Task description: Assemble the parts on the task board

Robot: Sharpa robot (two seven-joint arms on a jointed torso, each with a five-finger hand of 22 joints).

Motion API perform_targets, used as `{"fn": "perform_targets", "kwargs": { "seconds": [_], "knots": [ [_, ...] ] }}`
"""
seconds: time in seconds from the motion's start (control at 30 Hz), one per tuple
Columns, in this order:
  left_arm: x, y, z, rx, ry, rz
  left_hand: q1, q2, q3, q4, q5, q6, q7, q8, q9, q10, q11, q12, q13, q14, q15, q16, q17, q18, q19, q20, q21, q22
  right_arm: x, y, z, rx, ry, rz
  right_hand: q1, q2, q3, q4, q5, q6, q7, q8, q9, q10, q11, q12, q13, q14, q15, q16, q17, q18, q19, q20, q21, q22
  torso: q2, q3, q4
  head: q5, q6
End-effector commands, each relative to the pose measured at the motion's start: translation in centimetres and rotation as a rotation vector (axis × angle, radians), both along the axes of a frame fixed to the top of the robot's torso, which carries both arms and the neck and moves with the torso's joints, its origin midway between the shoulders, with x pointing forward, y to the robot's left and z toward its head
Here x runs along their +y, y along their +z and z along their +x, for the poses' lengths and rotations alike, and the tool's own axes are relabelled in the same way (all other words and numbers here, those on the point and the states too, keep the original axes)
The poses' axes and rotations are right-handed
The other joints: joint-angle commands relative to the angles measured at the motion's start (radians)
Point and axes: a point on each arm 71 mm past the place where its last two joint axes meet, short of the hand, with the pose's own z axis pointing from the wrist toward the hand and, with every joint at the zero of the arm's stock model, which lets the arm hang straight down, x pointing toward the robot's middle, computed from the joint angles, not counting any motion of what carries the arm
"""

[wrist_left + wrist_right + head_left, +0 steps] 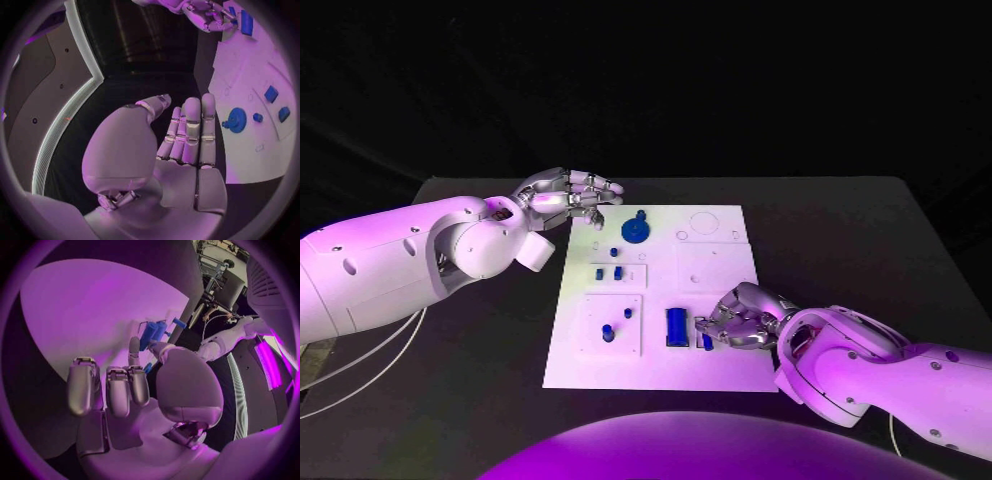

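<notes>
Task board (718, 370): your right hand (741, 318) pinches small blue part (707, 341); left hand (570, 196) empty, fingers apart. Weak pinch risks drop.

This is looking like a robotics lab or test bench. A black table (848, 215) is standing against a dark backdrop, carrying a white task board (718, 250) with small blue parts (676, 327). Loose cables (365, 365) are trailing beside the table, and the right wrist view is showing racks of equipment (215, 270) in the room beyond.
</notes>
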Motion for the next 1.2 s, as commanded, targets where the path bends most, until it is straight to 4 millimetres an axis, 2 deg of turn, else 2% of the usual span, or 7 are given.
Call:
{"fn": "perform_targets", "kwargs": {
  "seconds": [0.03, 0.87, 1.2],
  "knots": [
    [-0.27, 0.09, -0.1, -0.003, -0.022, -0.006, -0.009, 0.002, 0.001, 0.005, 0.005, -0.007, 0.017, 0.005, 0.001, -0.008, -0.002, 0.007, 0.001, -0.005, 0.005, 0.005, 0.001, 0.015, 0.005, 0.002, -0.004, -0.001, 0.11, -0.03, 0.01, 0.0, -0.006, 0.001, -0.01, 0.001, -0.008, 0.0, -0.002, -0.005, 0.004, 0.003, -0.001, 0.075, -0.005, 0.005, 0.202, 0.094, -0.004, 0.004, 0.196, -0.014, 0.034, -0.004, 0.003, 0.201, 0.0, -0.0002, -0.0003, 0.002, 0.0],
    [-0.32, 0.06, -0.09, -0.001, -0.025, -0.003, -0.009, 0.002, 0.001, 0.005, 0.005, -0.007, 0.017, 0.005, 0.001, -0.008, -0.002, 0.007, 0.001, -0.005, 0.005, 0.005, 0.001, 0.015, 0.005, 0.002, -0.004, -0.001, 0.2, -0.44, 0.69, -0.028, 0.031, -0.052, -0.003, -0.015, -0.029, -0.011, -0.001, -0.012, 0.003, 0.002, 0.001, 0.073, -0.005, 0.0, 0.2, 0.093, -0.005, 0.003, 0.191, -0.013, 0.032, -0.006, -0.004, 0.199, 0.0, -0.0002, 0.0004, 0.001, 0.0],
    [-0.25, 0.05, -0.09, -0.001, -0.023, -0.001, -0.009, 0.002, 0.001, 0.005, 0.005, -0.007, 0.017, 0.005, 0.001, -0.008, -0.002, 0.007, 0.001, -0.005, 0.005, 0.005, 0.001, 0.015, 0.005, 0.002, -0.004, -0.001, 0.2, -0.12, 0.41, -0.041, 0.048, -0.034, -0.045, -0.034, -0.088, 0.002, -0.004, -0.01, 0.005, 0.002, 0.0, 0.073, -0.003, 0.001, 0.201, 0.093, -0.003, 0.003, 0.192, -0.013, 0.031, -0.005, -0.005, 0.199, 0.0, 0.0007, -0.0006, 0.004, 0.0]
  ]
}}
